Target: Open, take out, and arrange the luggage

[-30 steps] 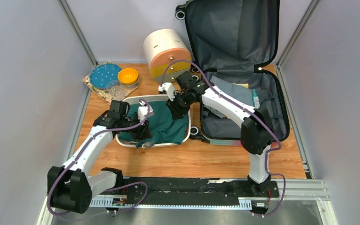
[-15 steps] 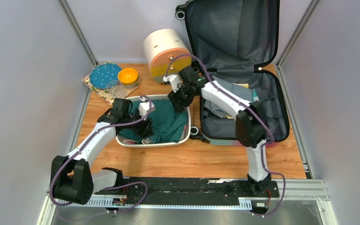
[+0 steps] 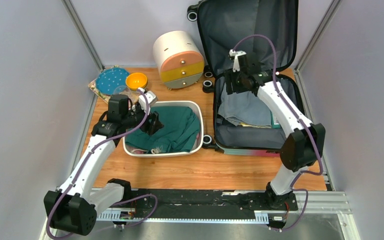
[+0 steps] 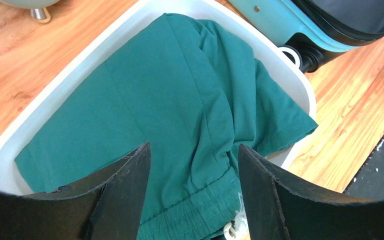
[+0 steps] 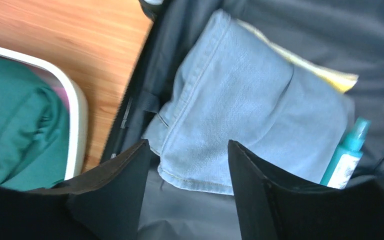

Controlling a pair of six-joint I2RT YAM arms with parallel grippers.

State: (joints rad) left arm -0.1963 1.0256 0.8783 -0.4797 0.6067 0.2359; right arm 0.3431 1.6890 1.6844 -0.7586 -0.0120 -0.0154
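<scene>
Top external view: the left gripper hangs open-fingered over the green garment in the white basin. The luggage lies open at the far right corner of the table, with the right gripper spread empty above. Best pinch the folded denim at its edge. Only the right wrist view resolves the teal bottle beside it.

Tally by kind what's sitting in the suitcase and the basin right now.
Garments: 2, denim garment in the luggage, green garment in the basin
Bottles: 1, teal bottle in the luggage
Unclear kind: at least 2, yellow flat item under the denim garment, something pink under the green garment
Total: at least 5
</scene>
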